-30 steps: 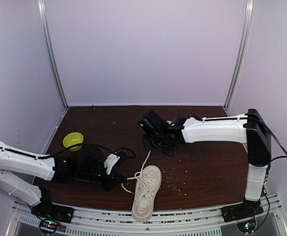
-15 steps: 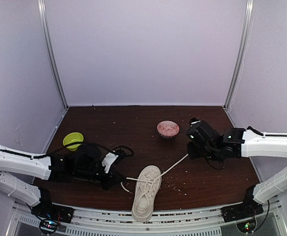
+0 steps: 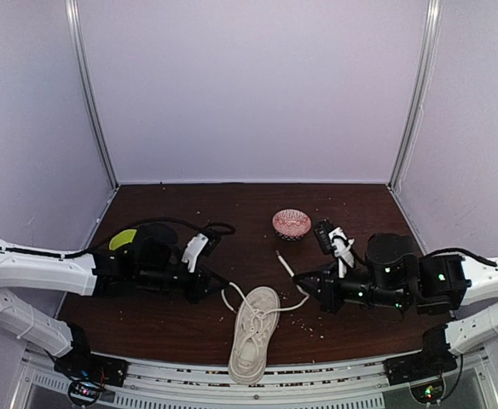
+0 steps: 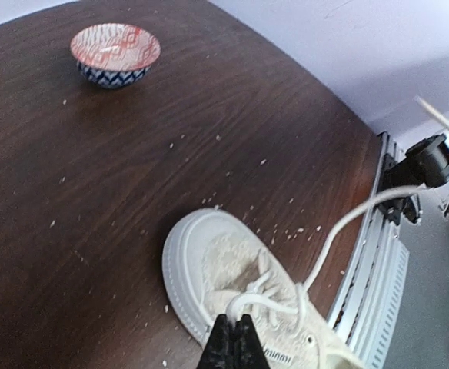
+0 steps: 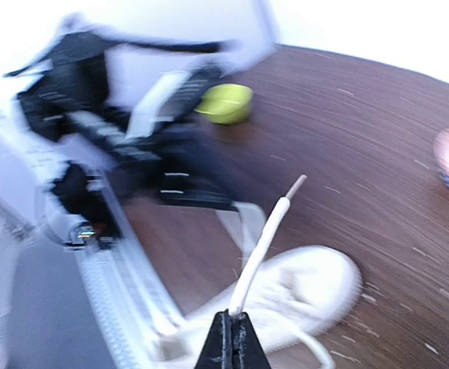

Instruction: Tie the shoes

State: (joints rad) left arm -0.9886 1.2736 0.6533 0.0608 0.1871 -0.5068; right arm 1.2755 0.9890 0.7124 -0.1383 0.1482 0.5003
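Note:
The cream shoe [image 3: 253, 341] lies near the table's front edge, toe pointing away from the arms. My left gripper [image 3: 215, 292] is just left of the toe, shut on a loop of white lace [image 4: 267, 309] over the shoe's [image 4: 232, 269] eyelets. To the right of the toe, my right gripper [image 3: 302, 286] is shut on the other lace [image 5: 259, 250], whose tipped free end sticks up past the closed jaws. That lace [image 3: 293, 302] runs from the shoe to the right gripper. The right wrist view is motion-blurred; the shoe [image 5: 309, 284] shows below the lace.
A red patterned bowl [image 3: 292, 223] stands behind the shoe at mid-table. A green bowl [image 3: 121, 239] sits at the left, partly hidden by the left arm. Crumbs are scattered on the dark wood table [image 3: 360, 213]. A metal rail [image 3: 317, 375] runs along the front edge.
My right gripper swung from the back centre out to the right, then down beside the toe, carrying its lace and uncovering the red bowl. The left gripper moved slightly away from the front edge with its lace.

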